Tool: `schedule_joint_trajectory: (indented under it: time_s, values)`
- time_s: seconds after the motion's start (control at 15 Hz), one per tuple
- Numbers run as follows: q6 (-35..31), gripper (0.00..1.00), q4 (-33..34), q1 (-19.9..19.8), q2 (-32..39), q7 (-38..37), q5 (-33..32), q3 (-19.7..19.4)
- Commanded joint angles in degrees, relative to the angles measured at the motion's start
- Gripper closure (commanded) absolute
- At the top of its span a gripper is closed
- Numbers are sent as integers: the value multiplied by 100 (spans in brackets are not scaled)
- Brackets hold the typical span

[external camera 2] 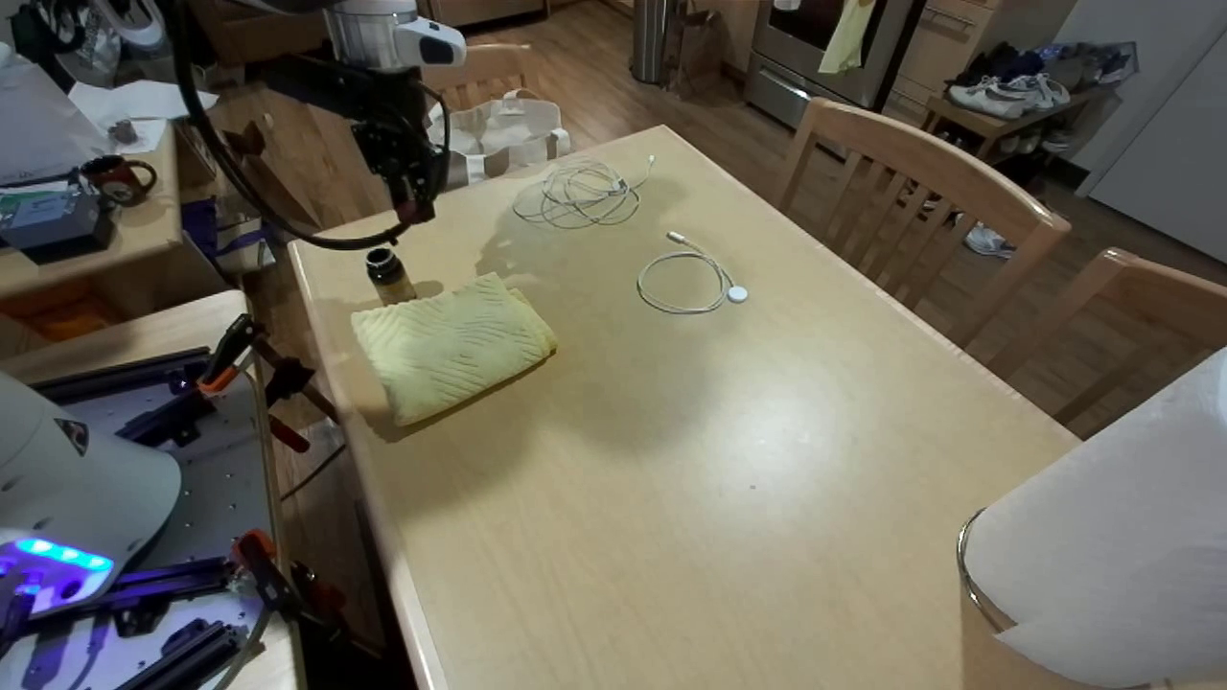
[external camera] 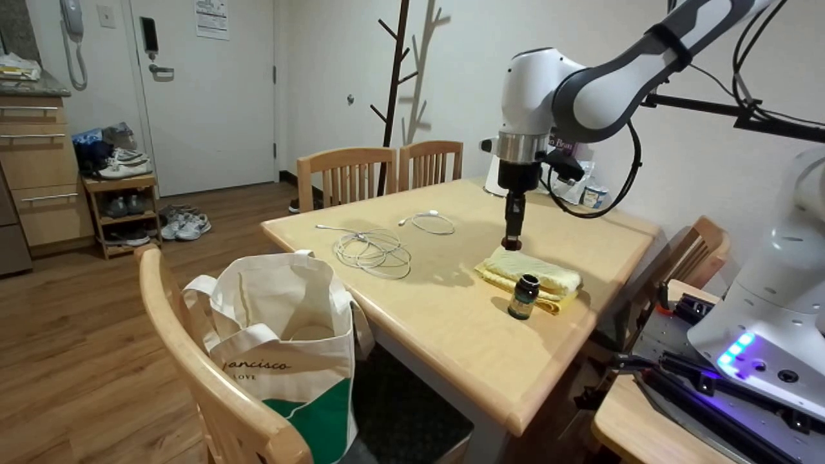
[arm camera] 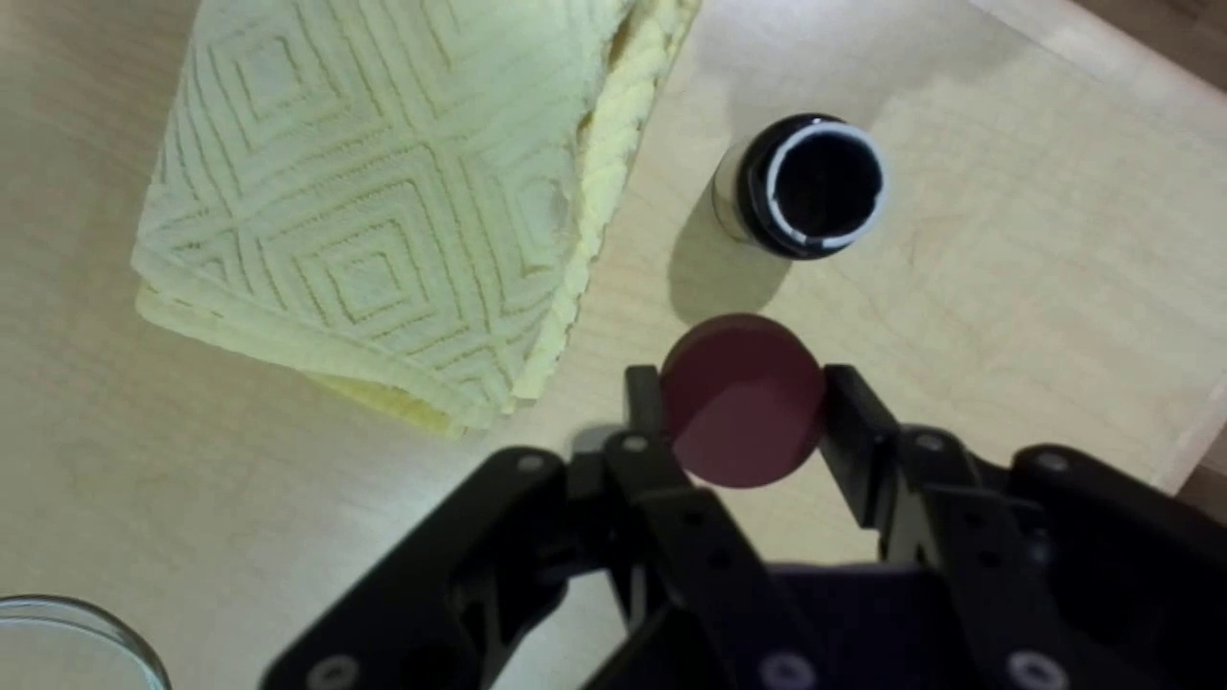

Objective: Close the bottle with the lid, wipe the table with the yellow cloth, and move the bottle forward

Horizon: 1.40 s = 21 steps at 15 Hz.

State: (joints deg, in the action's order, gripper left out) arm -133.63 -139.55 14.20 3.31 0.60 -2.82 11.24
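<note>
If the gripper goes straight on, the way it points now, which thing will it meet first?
Most likely the table: below the gripper and its held lid seems to be the gap between the bottle and the yellow cloth. Depth is unclear, so it might catch one of them.

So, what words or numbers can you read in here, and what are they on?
"ancisco", its beginning unclear, on the tote bag.
"LOVE", below that on the same bag.
"Bean", the wording before it partly hidden, on the purple package.
Too small or blurred to read: the door notice, the bottle label, the blue-and-white tub, the robot base sticker.
No readable numbers.
</note>
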Motion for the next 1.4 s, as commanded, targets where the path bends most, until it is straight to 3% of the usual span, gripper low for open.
schedule_joint_trajectory:
  time_s: [0.0, 0.33, 0.73, 1.33]
  values:
    - [522, 81, 3, -11, -150, -257, 392, 110]
    - [867, 81, -145, 31, -182, -837, 912, 183]
    - [653, 81, -376, 71, -144, -1169, 1465, 283]
    - [-176, 81, -763, 189, -144, -2330, 353, 307]
